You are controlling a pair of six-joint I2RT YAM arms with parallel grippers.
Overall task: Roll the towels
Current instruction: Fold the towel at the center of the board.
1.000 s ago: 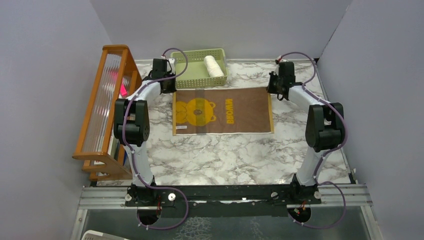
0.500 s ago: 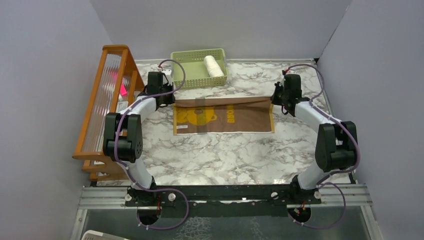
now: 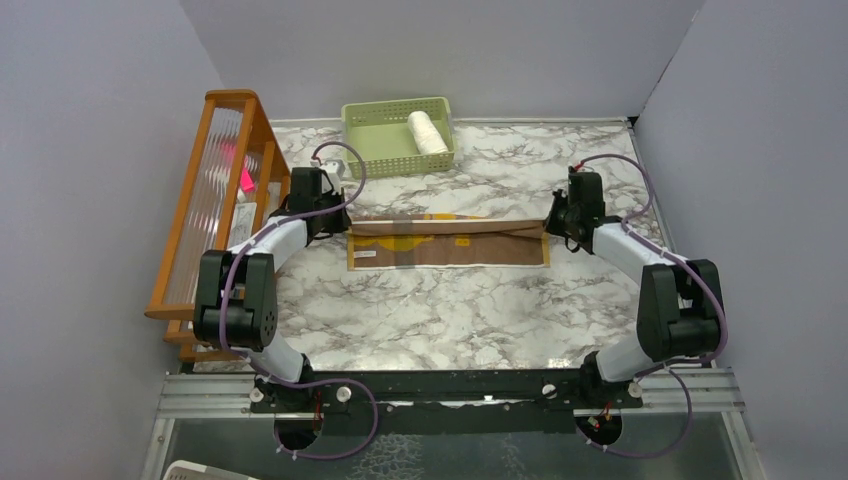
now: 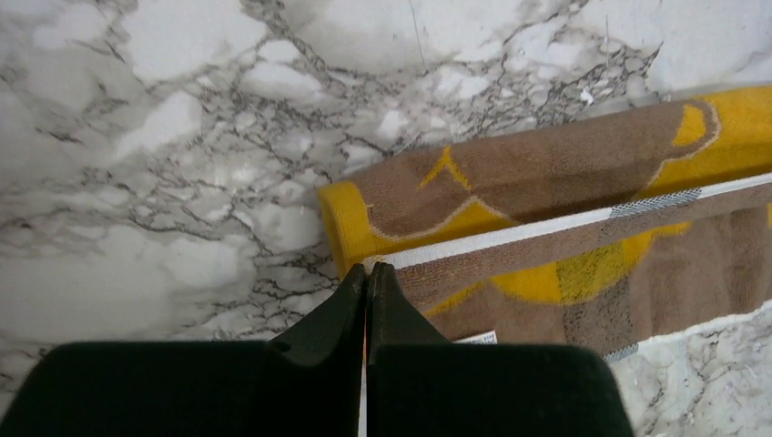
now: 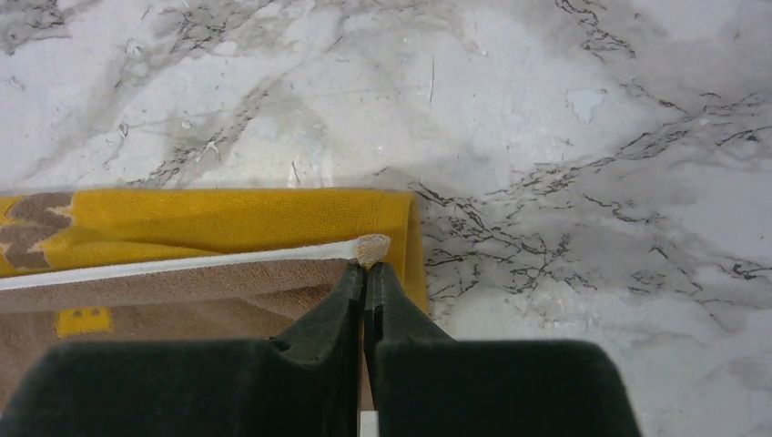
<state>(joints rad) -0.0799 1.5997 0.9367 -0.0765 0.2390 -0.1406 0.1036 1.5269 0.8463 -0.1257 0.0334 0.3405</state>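
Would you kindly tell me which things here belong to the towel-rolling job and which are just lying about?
Belonging to the job:
mustard-yellow towel, partly folded over, its edge pinched at each end by the left gripper and right gripper
cream-white towel, already rolled

Just lying about:
pale green basket holding the rolled one
wooden rack at the left

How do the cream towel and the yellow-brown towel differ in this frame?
The cream towel is a tight roll; the yellow-brown towel is only folded over on itself. The cream towel lies in the green basket; the yellow-brown towel lies on the table. Nothing holds the cream towel; the left gripper and right gripper each pinch a corner of the yellow-brown towel. Both are soft cloth.
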